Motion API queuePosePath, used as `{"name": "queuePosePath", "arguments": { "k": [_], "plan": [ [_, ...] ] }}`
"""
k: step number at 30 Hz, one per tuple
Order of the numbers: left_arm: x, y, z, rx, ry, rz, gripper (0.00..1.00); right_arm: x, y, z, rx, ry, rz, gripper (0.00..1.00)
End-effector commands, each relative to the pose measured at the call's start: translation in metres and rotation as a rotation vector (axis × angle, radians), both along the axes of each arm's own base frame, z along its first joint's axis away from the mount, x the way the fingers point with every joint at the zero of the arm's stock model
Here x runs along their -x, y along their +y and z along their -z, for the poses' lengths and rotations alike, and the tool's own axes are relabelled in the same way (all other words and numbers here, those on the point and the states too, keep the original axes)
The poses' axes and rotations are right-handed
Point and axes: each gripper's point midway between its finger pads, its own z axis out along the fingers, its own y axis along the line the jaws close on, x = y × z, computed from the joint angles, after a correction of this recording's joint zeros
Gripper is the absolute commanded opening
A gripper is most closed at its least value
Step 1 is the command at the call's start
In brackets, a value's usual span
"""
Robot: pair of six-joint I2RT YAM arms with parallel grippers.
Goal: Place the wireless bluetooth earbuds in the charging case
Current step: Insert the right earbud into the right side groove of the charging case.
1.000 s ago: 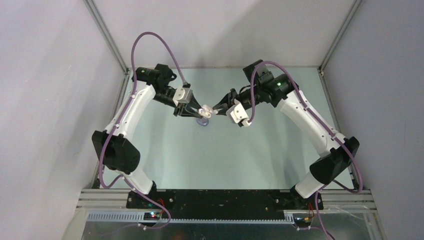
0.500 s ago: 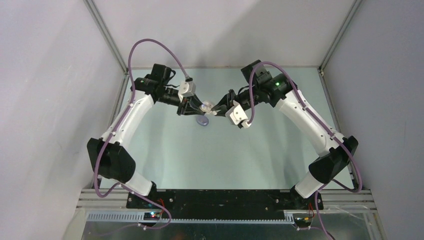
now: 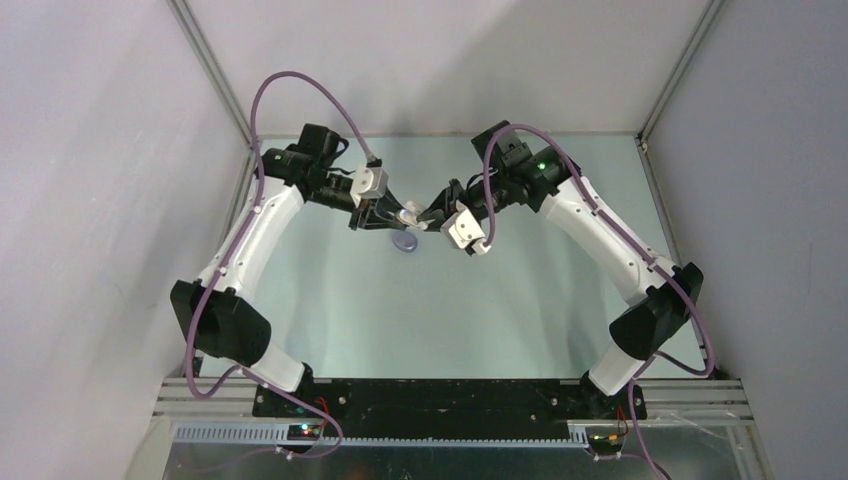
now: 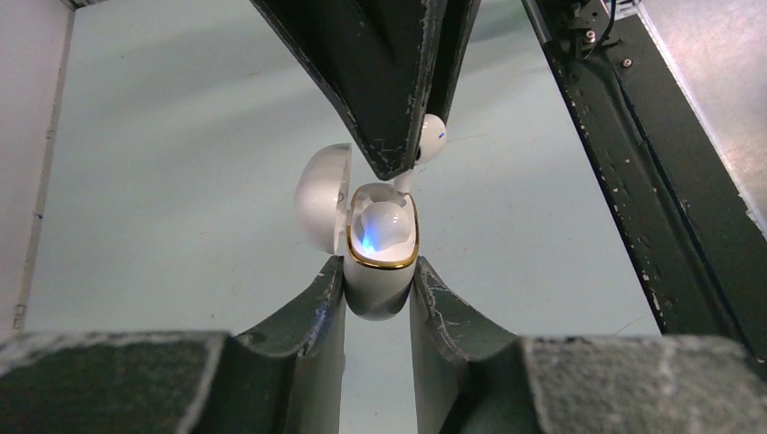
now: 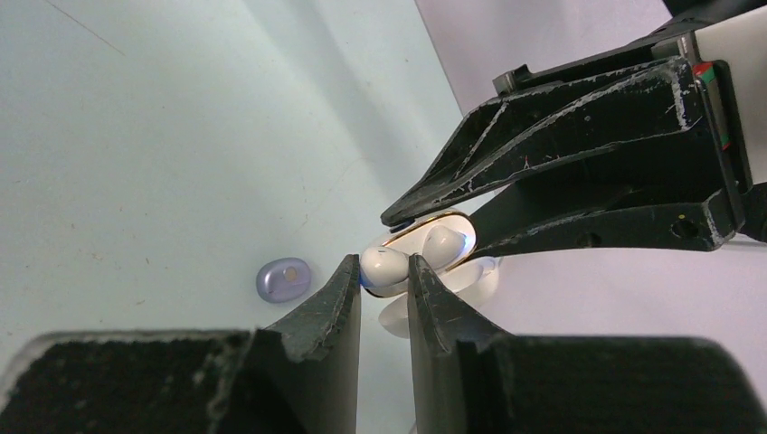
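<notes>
Left gripper (image 4: 378, 271) holds case (image 4: 378, 303), right gripper (image 5: 383, 276) earbud (image 5: 380, 260), over grey-walled green table (image 3: 450, 300).

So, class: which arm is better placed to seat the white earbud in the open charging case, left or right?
Right. The right gripper is shut on the white earbud, whose stem sits at the opening of the white charging case. The left gripper is shut on that case, so it can only hold it.

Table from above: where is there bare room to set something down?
Free: the wide table stretch between the purple case and the arm bases, plus the strip along the back wall. Crowded: far middle, where the left claw holds the white case and the right claw a white earbud.
</notes>
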Motion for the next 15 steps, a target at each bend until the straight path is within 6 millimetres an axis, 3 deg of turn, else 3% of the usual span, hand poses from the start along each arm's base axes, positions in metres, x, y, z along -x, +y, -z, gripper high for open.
{"name": "queuePosePath", "arguments": {
  "k": [1,15],
  "plan": [
    [0.0060,-0.0016,-0.0104,0.014,-0.049,0.037,0.00,-0.0048,0.0048,-0.0153,-0.028,-0.058,-0.003,0.04],
    [0.0078,-0.0026,-0.0111,0.012,-0.059,0.047,0.00,-0.0096,0.0083,-0.0094,-0.006,-0.080,0.009,0.04]
  ]
}}
